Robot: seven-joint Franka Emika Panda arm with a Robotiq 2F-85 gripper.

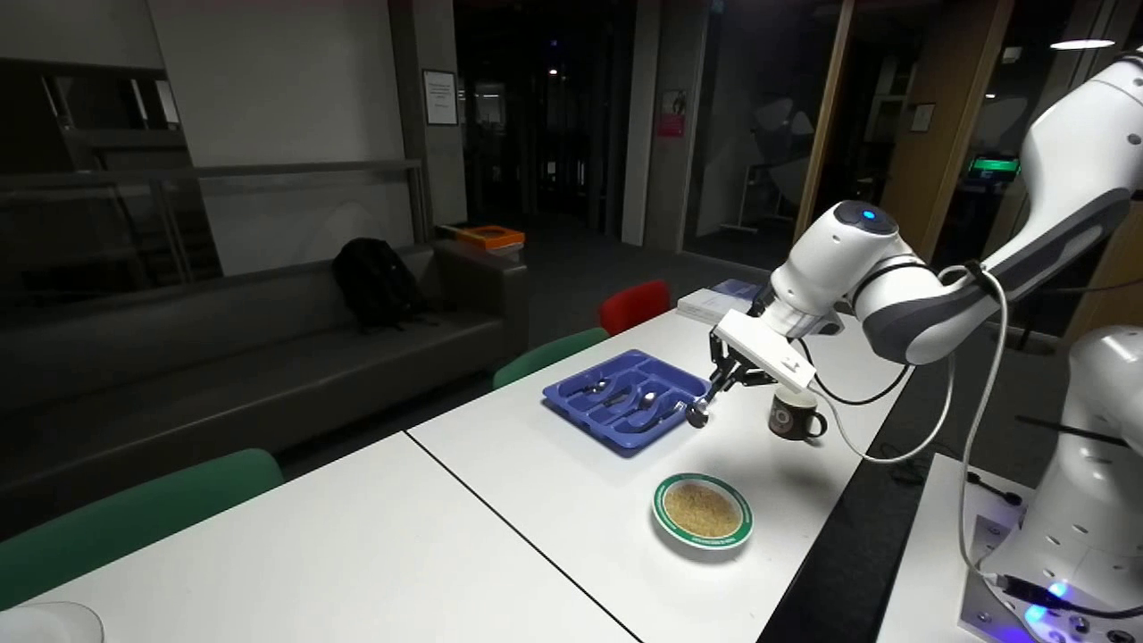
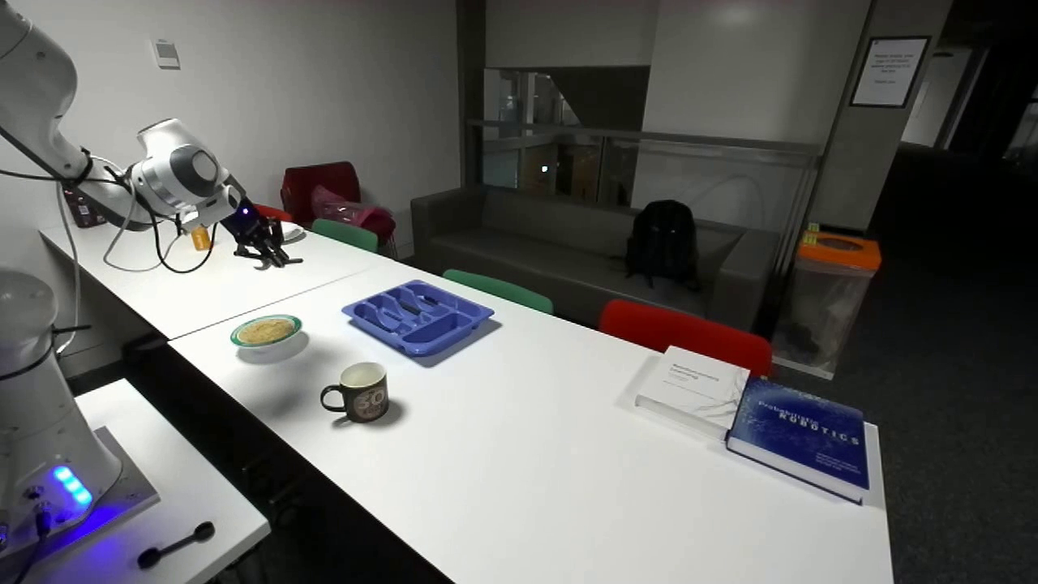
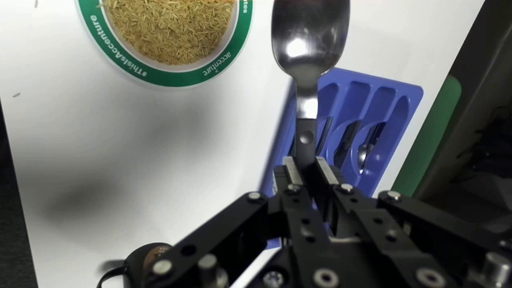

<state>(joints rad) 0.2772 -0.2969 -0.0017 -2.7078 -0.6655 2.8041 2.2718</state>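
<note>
My gripper (image 3: 306, 170) is shut on the dark handle of a metal spoon (image 3: 310, 38). The spoon's bowl points away from the fingers. In an exterior view the gripper (image 1: 725, 379) holds the spoon (image 1: 697, 415) above the table, beside the blue cutlery tray (image 1: 629, 438). The tray (image 3: 410, 91) lies below the fingers in the wrist view and has several pieces of cutlery in its compartments. A green-rimmed dish (image 3: 176, 79) of rice-like grains (image 3: 176, 36) is left of the spoon in the wrist view. A black mug (image 1: 793, 418) stands upright near the gripper.
The mug (image 2: 366, 399) and dish (image 2: 243, 339) stand near the table edge on the robot's side. A white book (image 2: 693, 385) and a blue book (image 2: 799, 438) lie at one table end. Green (image 2: 499, 290) and red chairs (image 2: 685, 331) line the far side.
</note>
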